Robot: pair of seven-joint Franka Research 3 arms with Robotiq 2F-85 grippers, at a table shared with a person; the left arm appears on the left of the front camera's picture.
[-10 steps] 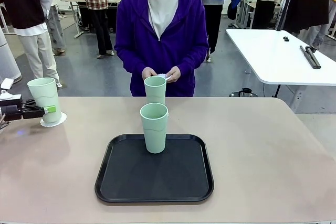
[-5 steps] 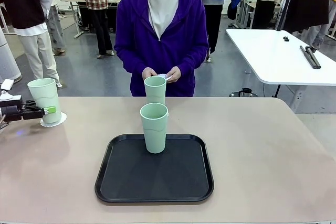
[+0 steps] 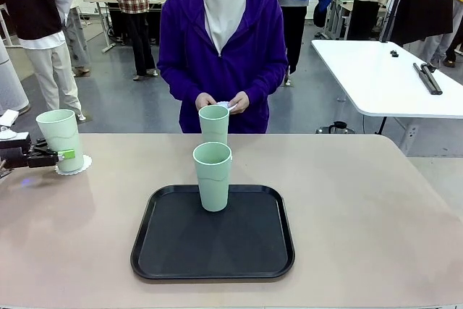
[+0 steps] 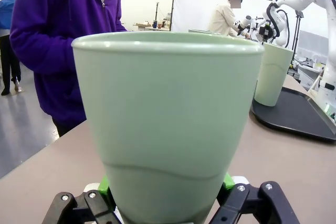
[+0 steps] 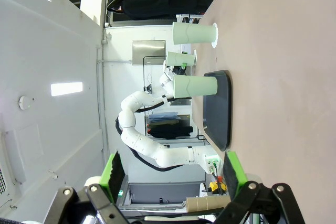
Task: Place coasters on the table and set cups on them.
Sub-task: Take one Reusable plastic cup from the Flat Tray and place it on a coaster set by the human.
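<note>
Seating cup (image 3: 59,134) on coaster (image 3: 79,167), left gripper (image 3: 64,154) clamped round its base; next: open, back off level.

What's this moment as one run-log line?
left gripper flanks pale mint-green plastic tumbler on white scalloped round coaster | right gripper open, empty

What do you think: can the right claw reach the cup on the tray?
Likely yes: the right claw is open and empty, with bare table between it and the cup on the tray.
</note>
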